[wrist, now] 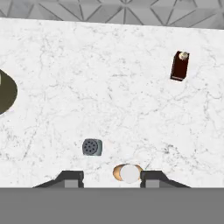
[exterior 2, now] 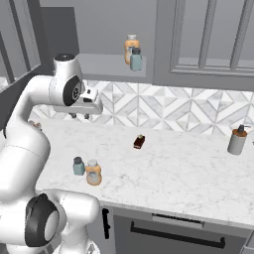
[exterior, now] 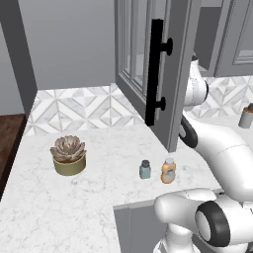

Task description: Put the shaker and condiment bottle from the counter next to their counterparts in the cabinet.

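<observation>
Reach step is being started: hand (wrist: 111, 177) is being held spread and empty above condiment bottle (wrist: 128, 173), shaker (wrist: 92, 147) beside it on tabletop (wrist: 131, 105). Descent needed next; cabinet (exterior: 168, 74) open.

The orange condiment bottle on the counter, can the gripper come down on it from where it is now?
Probably yes: the open gripper hangs above the condiment bottle, and only the shaker stands close beside it.
</observation>
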You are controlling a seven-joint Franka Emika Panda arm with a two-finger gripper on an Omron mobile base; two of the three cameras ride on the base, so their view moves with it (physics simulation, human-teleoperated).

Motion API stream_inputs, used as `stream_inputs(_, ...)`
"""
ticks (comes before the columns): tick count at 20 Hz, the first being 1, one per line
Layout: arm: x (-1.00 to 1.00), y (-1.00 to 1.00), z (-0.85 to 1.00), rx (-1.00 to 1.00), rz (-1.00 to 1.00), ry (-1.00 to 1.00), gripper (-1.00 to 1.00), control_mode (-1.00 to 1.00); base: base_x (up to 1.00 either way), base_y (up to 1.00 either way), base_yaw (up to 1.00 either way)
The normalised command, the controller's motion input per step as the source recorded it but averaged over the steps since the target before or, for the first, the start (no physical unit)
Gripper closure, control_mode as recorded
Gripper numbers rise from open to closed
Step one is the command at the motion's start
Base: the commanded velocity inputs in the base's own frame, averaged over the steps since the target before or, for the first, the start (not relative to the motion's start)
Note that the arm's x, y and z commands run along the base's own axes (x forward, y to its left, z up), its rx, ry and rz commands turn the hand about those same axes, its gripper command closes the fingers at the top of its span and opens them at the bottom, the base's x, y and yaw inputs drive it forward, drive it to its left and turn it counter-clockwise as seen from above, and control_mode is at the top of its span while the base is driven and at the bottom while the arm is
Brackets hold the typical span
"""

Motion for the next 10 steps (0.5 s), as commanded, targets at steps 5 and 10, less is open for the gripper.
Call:
stream_inputs(5,0.0,-0.02,0.0,0.06,0.18,-0.02,-1.0,-1.0,0.0,0.0,0.0)
stream_inputs(10,0.0,-0.12,-0.04,0.1,0.28,-0.09,-1.0,-1.0,0.0,0.0,0.0)
